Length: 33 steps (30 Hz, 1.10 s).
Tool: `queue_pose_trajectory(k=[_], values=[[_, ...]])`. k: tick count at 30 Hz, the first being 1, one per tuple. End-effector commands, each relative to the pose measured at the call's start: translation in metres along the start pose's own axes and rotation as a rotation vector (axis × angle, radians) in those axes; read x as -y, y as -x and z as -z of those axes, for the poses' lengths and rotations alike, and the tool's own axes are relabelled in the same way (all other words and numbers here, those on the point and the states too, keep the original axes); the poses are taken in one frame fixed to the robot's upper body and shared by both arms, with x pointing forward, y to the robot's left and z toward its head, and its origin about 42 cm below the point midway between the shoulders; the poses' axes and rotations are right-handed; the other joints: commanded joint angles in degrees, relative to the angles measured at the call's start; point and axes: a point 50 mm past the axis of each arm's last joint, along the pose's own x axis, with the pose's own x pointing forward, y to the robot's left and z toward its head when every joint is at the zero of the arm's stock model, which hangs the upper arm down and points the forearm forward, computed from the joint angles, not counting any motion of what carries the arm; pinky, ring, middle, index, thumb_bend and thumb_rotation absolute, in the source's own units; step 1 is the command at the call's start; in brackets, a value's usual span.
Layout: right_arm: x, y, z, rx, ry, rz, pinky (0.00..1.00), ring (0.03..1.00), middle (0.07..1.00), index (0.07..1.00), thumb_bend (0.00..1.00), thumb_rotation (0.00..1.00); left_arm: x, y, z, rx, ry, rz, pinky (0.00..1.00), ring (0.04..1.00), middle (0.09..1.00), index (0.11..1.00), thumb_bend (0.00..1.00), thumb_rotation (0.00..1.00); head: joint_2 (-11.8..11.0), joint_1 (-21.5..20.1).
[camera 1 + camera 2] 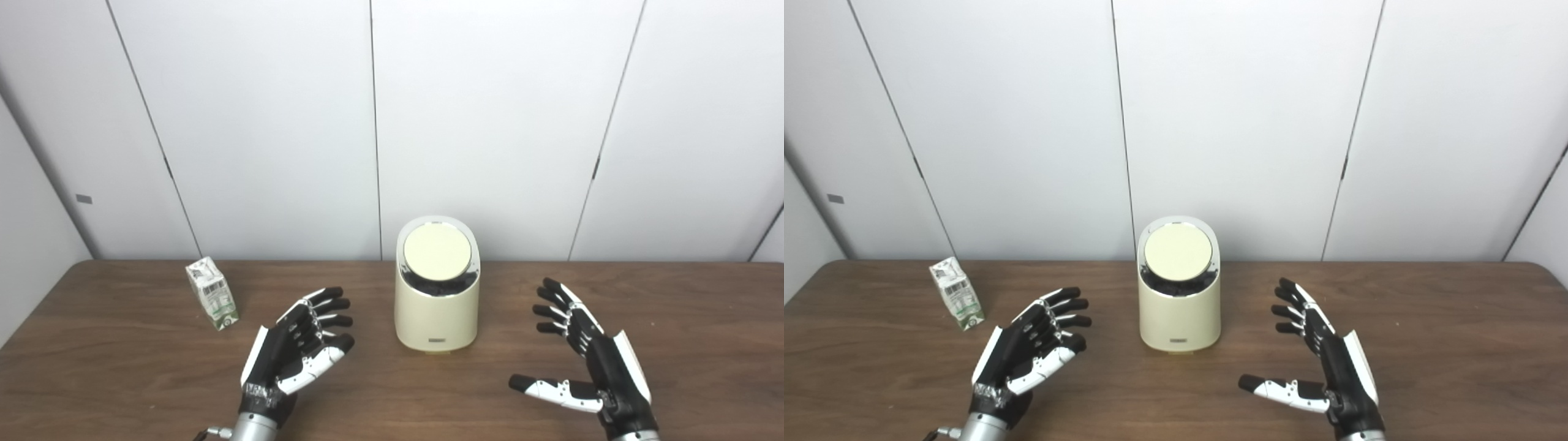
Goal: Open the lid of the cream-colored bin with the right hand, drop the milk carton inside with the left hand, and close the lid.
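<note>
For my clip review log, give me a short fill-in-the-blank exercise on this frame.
1. The milk carton stands on the table, to the ___ of the cream-colored bin.
2. The bin's lid is ___.
3. The left hand and right hand are both ___.

Answers: left; closed; open

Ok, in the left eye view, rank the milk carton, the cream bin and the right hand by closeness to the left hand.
1. Cream bin: just right of the left hand, at table centre.
2. Milk carton: to its left, slightly farther back; close to the bin's distance, so this ranking is narrow.
3. Right hand: clearly farthest, beyond the bin.
</note>
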Motion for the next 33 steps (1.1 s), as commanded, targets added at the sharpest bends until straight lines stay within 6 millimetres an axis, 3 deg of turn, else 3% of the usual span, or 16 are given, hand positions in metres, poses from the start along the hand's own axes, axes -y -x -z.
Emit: queue_pose_trajectory(k=[1, 21, 33], values=[[0.004, -0.01, -0.015, 0.085, 0.012, 0.01, 0.72, 0.803, 0.875, 0.893, 0.8, 0.24, 0.0, -0.011, -0.014, 0.069, -0.011, 0.01, 0.5, 0.675, 0.749, 0.798, 0.72, 0.25, 0.05, 0.02], [-0.003, -0.012, -0.015, 0.09, -0.012, -0.006, 0.7, 0.815, 0.883, 0.896, 0.78, 0.25, -0.002, -0.014, -0.013, 0.071, -0.005, 0.015, 0.51, 0.68, 0.752, 0.801, 0.72, 0.26, -0.48, -1.14], [-0.012, -0.031, -0.037, 0.119, -0.004, -0.002, 0.71, 0.805, 0.87, 0.875, 0.77, 0.29, -0.001, -0.016, -0.011, 0.071, -0.005, 0.018, 0.51, 0.686, 0.755, 0.802, 0.72, 0.25, -0.68, -1.15]])
